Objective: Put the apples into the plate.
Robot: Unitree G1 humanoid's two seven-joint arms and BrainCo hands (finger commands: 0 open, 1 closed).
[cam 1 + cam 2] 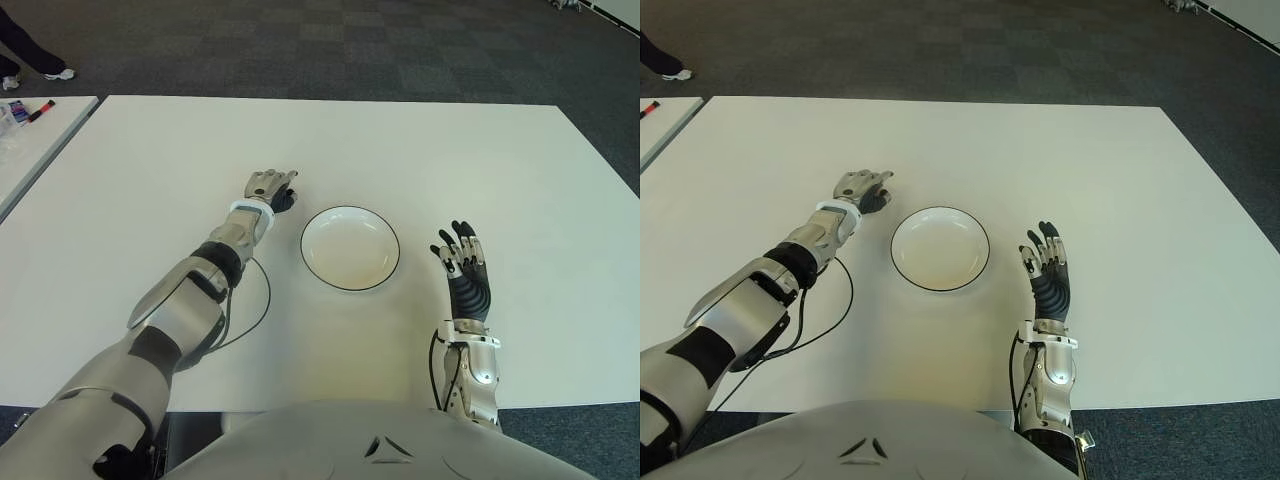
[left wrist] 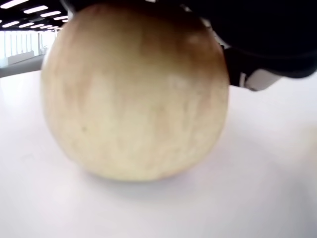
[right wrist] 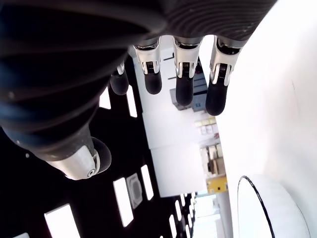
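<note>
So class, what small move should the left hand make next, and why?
Probably close the fingers around the apple. The left hand covers it, left of the empty plate, and the apple sits on the table. The right hand shows open beside the plate.

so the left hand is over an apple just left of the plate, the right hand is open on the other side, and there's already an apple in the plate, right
Not quite. The plate holds nothing; both eye views show its white inside bare. The rest stands: the left hand is cupped over the apple on the table, seen in the left wrist view, and the right hand is open right of the plate.
</note>
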